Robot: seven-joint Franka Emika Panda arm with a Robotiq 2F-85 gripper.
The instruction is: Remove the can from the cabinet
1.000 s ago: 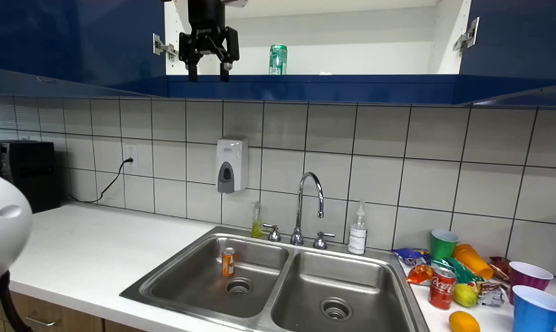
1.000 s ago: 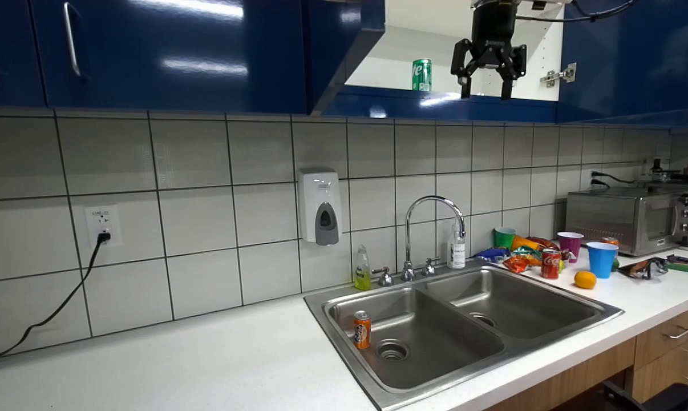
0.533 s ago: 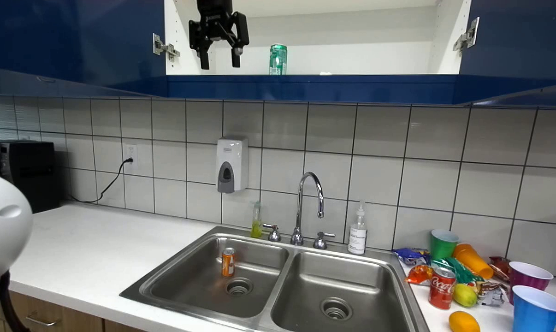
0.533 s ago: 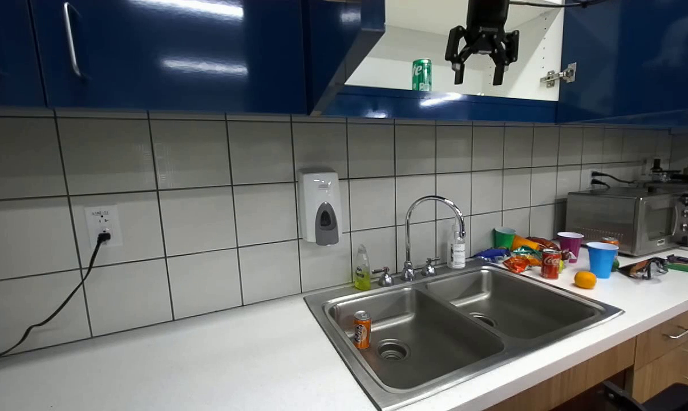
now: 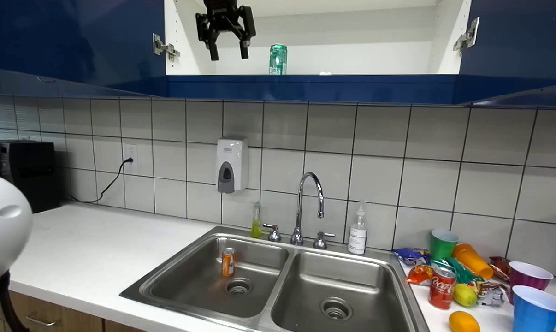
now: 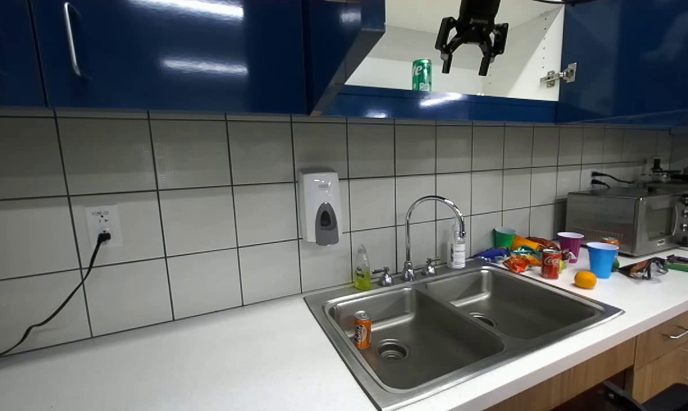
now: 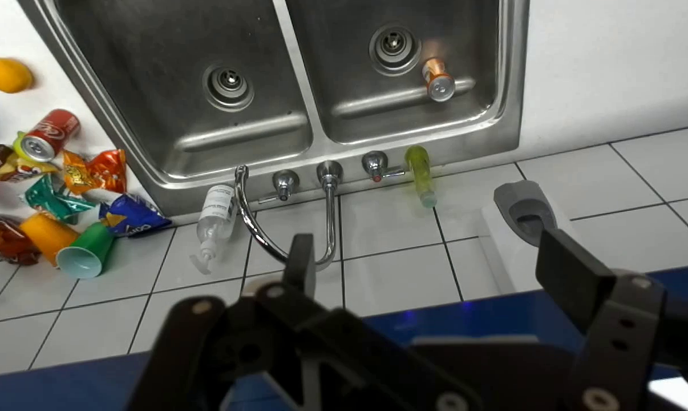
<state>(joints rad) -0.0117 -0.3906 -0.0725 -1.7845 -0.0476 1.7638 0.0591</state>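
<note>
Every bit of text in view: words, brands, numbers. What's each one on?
"Coca": red can; rest of its lettering unclear.
"e": green can; large word only partly in view.
Too small or blurred to read: orange can, pump bottle, yellow-green bottle, soap dispenser, wall outlet, snack bags, gripper.

Behind the steel sink (image 5: 278, 286) I see a tiled wall (image 5: 379, 180), pale with dark seams, a faint sheen of light (image 5: 25, 110) on it. White counter (image 6: 178, 365) spreads to both sides of the sink, and wood-grained drawers (image 6: 663, 342) sit below sink level.
</note>
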